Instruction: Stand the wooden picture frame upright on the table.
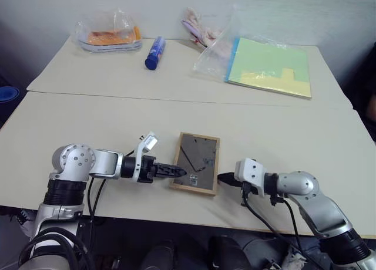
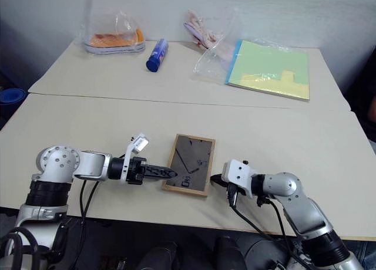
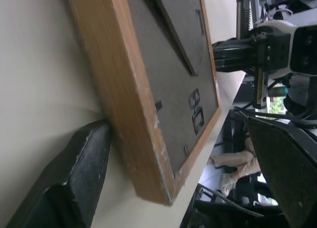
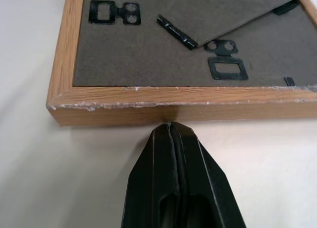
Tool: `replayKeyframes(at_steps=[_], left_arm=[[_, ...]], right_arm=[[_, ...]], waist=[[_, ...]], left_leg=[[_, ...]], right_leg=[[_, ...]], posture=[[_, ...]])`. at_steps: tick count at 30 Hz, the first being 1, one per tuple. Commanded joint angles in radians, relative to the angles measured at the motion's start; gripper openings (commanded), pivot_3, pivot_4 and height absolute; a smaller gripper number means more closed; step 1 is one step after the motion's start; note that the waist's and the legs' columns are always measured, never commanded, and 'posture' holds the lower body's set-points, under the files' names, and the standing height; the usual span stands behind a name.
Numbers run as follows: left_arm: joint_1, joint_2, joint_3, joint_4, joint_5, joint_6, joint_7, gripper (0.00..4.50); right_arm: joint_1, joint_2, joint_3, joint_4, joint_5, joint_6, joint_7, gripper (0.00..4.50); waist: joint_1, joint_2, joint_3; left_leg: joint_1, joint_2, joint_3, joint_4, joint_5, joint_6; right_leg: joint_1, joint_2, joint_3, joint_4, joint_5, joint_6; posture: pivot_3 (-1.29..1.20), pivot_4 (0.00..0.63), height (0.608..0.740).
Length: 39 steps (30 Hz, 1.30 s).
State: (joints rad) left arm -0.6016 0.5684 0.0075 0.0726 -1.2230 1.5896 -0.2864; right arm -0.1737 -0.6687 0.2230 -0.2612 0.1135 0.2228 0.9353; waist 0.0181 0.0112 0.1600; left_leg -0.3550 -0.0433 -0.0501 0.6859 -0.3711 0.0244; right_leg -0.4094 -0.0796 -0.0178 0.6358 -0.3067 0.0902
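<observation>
While the wooden picture frame (image 1: 197, 163) lies back-up at lower centre of the table (image 1: 117, 123), the left gripper (image 1: 176, 171) gapes around its left edge and the right gripper (image 1: 224, 178), pinched shut and empty, touches its right edge. If squeezed too shallowly, it could skid or flop down. Upper-left, a clear bag (image 1: 108, 32) holds something orange; upper-right, another (image 1: 220, 53) half-covers a green-yellow pad (image 1: 270, 67).

We see a light-wood picture frame (image 1: 196, 163) with dark grey back on the pale beige bench (image 1: 117, 123), black fingers (image 4: 181, 178), a blue bottle (image 1: 155, 53) and a green-yellow pad (image 1: 270, 66).
</observation>
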Motion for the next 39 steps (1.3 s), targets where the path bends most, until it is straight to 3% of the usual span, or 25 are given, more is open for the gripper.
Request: replayKeyframes(at_steps=[1,4,10,13,16,19,24,30,39], left_arm=[[0.019,-0.023,-0.068,0.047,-0.071,0.025,0.087,4.48],[0.017,-0.044,-0.038,0.077,-0.111,0.025,0.143,3.87],[0.039,-0.104,0.079,0.068,-0.095,0.02,0.213,1.96],[0.085,-0.135,0.153,-0.003,-0.089,-0.045,0.194,1.32],[0.13,-0.121,0.148,-0.105,-0.03,-0.146,0.098,1.3],[0.164,-0.083,0.089,-0.184,0.088,-0.284,-0.027,1.3],[0.18,-0.058,0.036,-0.218,0.197,-0.41,-0.156,1.3],[0.185,-0.065,0.019,-0.242,0.244,-0.437,-0.203,1.3],[0.161,-0.088,0.086,-0.208,0.212,-0.397,-0.183,1.3]], right_arm=[[-0.015,0.017,0.012,-0.046,-0.006,0.001,-0.012,0.0],[-0.018,0.024,0.012,-0.046,-0.01,0.007,-0.017,0.0],[0.004,0.021,-0.065,-0.036,0.071,0.013,0.0,0.0],[-0.004,0.002,-0.16,-0.022,0.197,0.015,0.074,0.62],[-0.044,-0.008,-0.222,-0.011,0.304,0.069,0.127,1.6],[-0.13,0.011,-0.257,-0.034,0.478,0.264,0.117,2.64],[-0.24,0.069,-0.216,-0.021,0.526,0.416,0.028,4.4],[-0.289,0.113,-0.129,0.014,0.47,0.429,0.013,4.47],[-0.283,0.111,-0.16,-0.079,0.571,0.442,0.106,4.47]], waist=[[0.0,0.0,0.0],[0.001,0.0,0.0],[0.002,0.0,0.0],[0.0,0.0,0.0],[-0.004,0.0,0.0],[-0.01,0.0,0.0],[-0.018,0.0,0.0],[-0.017,0.0,0.0],[-0.019,0.0,0.0]], left_leg=[[0.0,0.0,-0.001,0.0,0.0,0.0],[0.001,-0.002,-0.004,0.0,0.0,0.0],[0.001,-0.004,-0.008,0.0,0.0,-0.001],[0.001,-0.005,-0.009,0.0,0.0,-0.001],[0.001,-0.005,-0.011,0.0,-0.001,-0.002],[0.001,-0.004,-0.012,0.0,0.0,-0.004],[0.001,-0.004,-0.012,-0.001,0.001,-0.006],[0.001,-0.005,-0.012,-0.001,0.001,-0.005],[0.0,-0.005,-0.013,-0.001,0.001,-0.005]], right_leg=[[0.0,0.0,0.0,0.0,0.0,0.0],[-0.001,0.0,0.0,0.0,0.0,0.0],[-0.001,0.0,0.0,0.0,0.0,0.0],[-0.001,0.0,0.0,-0.001,0.0,0.0],[-0.001,0.001,-0.001,-0.007,0.0,0.001],[-0.002,0.002,-0.002,-0.008,0.001,0.001],[-0.002,0.002,-0.002,-0.01,0.001,0.001],[-0.002,0.001,0.0,-0.008,0.001,0.001],[-0.003,0.002,-0.001,-0.008,0.001,0.001]], posture=[[0.0,0.15,0.74],[0.0,0.15,0.74],[0.0,0.15,0.74],[0.0,0.15,0.74],[0.0,0.15,0.74],[0.0,0.15,0.74],[0.0,0.15,0.74],[0.0,0.15,0.74],[0.0,0.15,0.74]])
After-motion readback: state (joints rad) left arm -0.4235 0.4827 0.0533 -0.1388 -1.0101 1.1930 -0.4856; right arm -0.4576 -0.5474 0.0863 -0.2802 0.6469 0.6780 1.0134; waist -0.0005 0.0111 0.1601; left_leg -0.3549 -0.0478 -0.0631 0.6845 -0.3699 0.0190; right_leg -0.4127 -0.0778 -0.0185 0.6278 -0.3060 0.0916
